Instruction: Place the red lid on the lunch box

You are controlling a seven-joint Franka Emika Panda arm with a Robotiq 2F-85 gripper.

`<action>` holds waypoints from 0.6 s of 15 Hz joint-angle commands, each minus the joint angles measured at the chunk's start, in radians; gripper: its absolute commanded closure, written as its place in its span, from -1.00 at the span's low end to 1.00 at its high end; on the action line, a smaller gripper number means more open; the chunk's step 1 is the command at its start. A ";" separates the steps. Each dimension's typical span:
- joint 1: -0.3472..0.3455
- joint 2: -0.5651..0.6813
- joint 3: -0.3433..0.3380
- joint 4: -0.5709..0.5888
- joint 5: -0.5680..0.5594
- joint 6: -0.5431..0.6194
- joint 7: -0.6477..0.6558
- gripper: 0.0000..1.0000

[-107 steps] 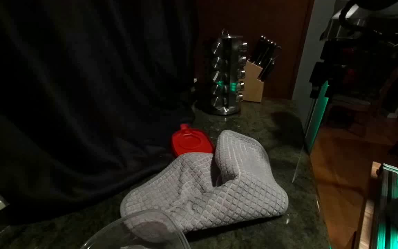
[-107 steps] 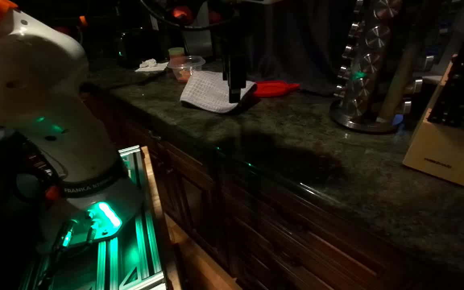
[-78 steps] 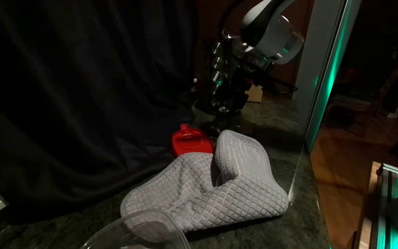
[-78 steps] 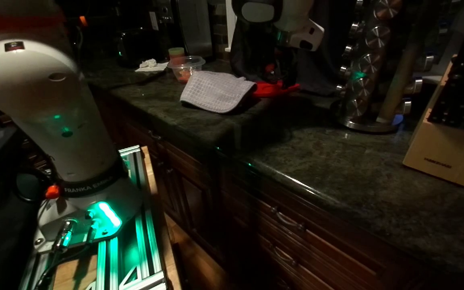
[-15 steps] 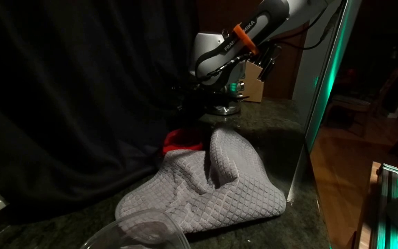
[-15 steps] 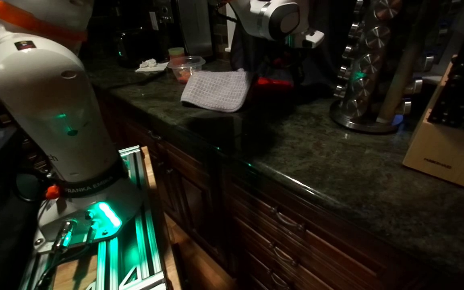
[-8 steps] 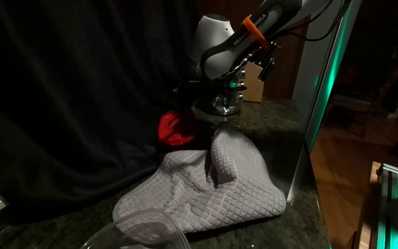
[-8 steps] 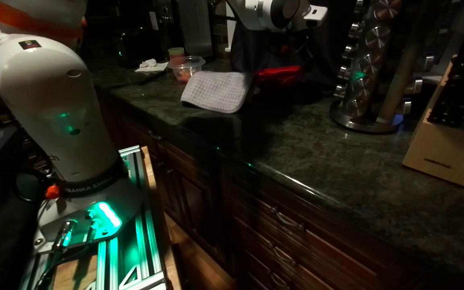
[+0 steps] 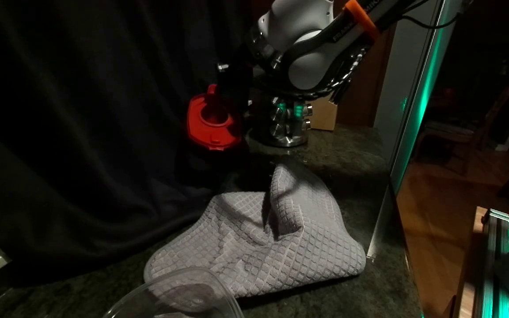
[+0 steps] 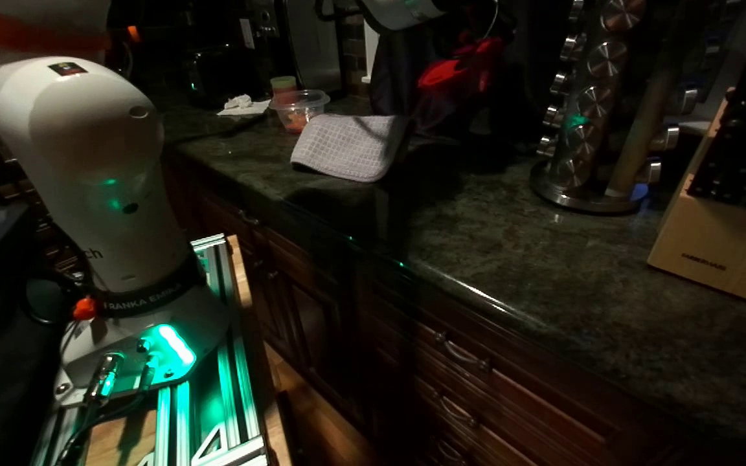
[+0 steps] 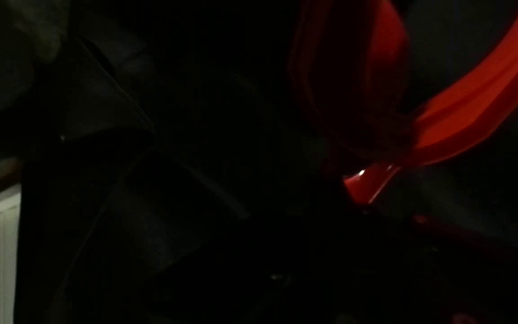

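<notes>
The red lid (image 9: 198,121) hangs tilted in the air beside the dark curtain, well above the counter, and shows as a red shape (image 10: 452,74) in an exterior view. In the wrist view the lid (image 11: 470,114) fills the upper right, its small handle (image 11: 370,182) running down into the dark fingers. My gripper (image 11: 363,208) is shut on that handle; its fingers are almost lost in shadow. The lunch box is a clear container, its rim (image 9: 150,282) cut off at the bottom of an exterior view; in the other exterior view, with orange contents, the box (image 10: 316,107) stands behind the mitt.
A grey quilted oven mitt (image 9: 254,247) lies on the counter between lid and lunch box. A spice rack (image 10: 577,155) and a knife block (image 10: 710,246) stand farther along. A cup (image 10: 283,84) and crumpled paper (image 10: 240,103) are near the lunch box.
Several seconds ago the lid lay on the counter behind the mitt. Over the last second it has risen well clear of the counter with my gripper. The mitt has shifted slightly.
</notes>
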 commanded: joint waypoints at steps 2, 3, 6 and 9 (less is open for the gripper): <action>0.036 -0.127 0.016 -0.143 -0.030 0.117 -0.016 0.98; 0.030 -0.150 0.045 -0.169 -0.030 0.127 -0.022 0.98; 0.013 -0.213 0.132 -0.244 -0.044 0.157 -0.015 0.98; 0.001 -0.263 0.232 -0.306 -0.034 0.156 -0.003 0.98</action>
